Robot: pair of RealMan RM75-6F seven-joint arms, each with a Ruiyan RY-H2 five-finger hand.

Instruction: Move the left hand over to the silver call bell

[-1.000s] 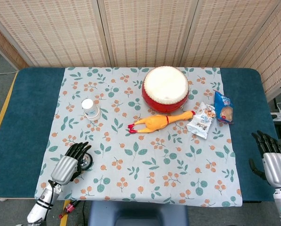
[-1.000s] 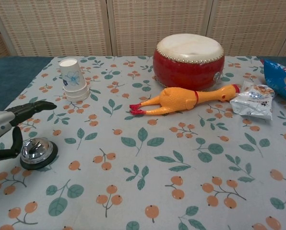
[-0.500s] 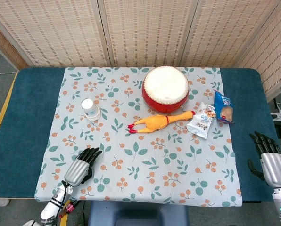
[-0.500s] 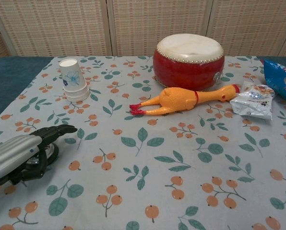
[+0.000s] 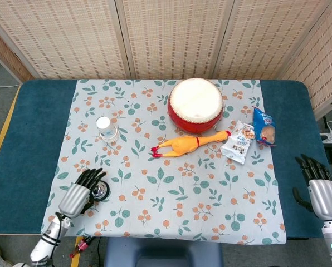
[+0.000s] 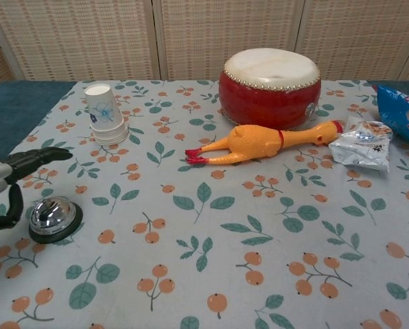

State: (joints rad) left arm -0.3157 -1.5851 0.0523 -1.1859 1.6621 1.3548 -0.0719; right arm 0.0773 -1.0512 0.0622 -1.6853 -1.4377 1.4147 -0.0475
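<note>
Surface carries floral cloth. Right robot hand, fingers apart, empty, appears in head view only. Left robot hand, fingers apart, empty, just left of silver call bell near cloth's front-left corner.

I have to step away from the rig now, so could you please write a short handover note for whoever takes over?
Left hand: holds nothing, fingers apart, at the table's near left corner, just left of the silver call bell.
Right hand: holds nothing, fingers apart, at the table's right edge, away from everything.
Bell: on the floral cloth, uncovered in the chest view.
Done: the left hand is beside the bell.
Left: bring it over the bell's dome.
</note>
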